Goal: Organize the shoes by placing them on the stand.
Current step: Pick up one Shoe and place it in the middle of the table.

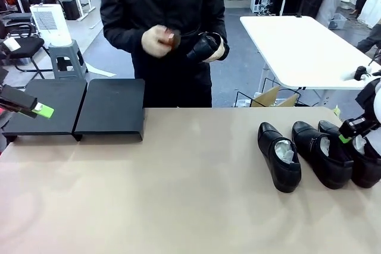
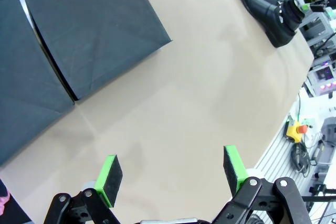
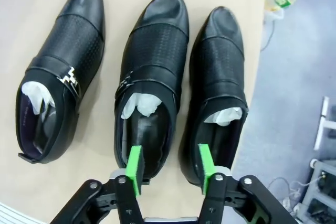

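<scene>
Seen from the front, the stand (image 1: 110,111), two low black platforms set side by side, sits at the far left of the table (image 1: 178,206). The left gripper (image 1: 38,109) hangs over the left platform at the picture's edge, and its opening cannot be judged from here. Three shoes (image 1: 280,157) lie in a row at the right of the table, toes far and heels near, each stuffed with white paper (image 1: 284,150). The right gripper (image 1: 351,130) is low over the two rightmost. Past the far edge stands a person. One hand (image 1: 219,49) grasps a fourth shoe (image 1: 201,47) in the air, and the other hand (image 1: 156,41) is clenched on a small red-brown brush (image 1: 172,38). In the left wrist view, the left gripper (image 2: 172,170) is released, its green pads (image 2: 109,174) spread wide over bare tabletop with nothing between them. The stand (image 2: 89,22) is near and the shoes (image 2: 268,6) are well apart from it across the table. In the right wrist view, the right gripper (image 3: 170,167) is also released and holds nothing. One pad is over the heel opening of the middle shoe (image 3: 152,72), the other over that of the right shoe (image 3: 218,82). Whether either pad touches leather cannot be told. Those two shoes lie close together, the left shoe (image 3: 58,72) sits slightly apart, and the right one lies along the table's right edge.
</scene>
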Motion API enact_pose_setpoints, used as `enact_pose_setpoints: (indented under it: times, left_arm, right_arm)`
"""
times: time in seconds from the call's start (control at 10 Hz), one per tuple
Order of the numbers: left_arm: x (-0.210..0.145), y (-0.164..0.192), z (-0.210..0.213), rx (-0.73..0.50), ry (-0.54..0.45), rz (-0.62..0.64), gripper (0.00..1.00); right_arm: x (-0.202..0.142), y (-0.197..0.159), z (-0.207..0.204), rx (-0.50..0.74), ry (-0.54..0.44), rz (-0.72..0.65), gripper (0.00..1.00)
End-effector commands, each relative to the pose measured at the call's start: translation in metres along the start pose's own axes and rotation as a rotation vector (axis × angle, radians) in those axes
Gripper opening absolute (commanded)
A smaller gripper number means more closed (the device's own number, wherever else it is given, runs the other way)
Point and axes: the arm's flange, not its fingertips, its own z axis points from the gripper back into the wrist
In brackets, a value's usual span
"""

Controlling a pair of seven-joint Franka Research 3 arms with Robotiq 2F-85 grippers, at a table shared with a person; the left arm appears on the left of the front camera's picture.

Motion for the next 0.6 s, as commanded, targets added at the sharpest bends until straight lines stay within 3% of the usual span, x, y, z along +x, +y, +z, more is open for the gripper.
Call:
enact_pose_setpoints:
  times: [0.0,0.3,0.5]
  left_arm:
    - [-0.001,0.001,0.003,-0.01,0.001,-0.018,1.0]
    - [-0.001,0.001,0.003,-0.01,0.001,-0.018,1.0]
    - [-0.001,0.001,0.003,-0.01,0.001,-0.018,1.0]
  right_arm:
    - [0.006,0.012,0.007,-0.082,0.045,-0.029,0.52]
    - [0.007,0.015,-0.015,-0.125,0.17,-0.045,0.52]
    - [0.012,0.026,-0.029,-0.053,0.221,-0.058,0.52]
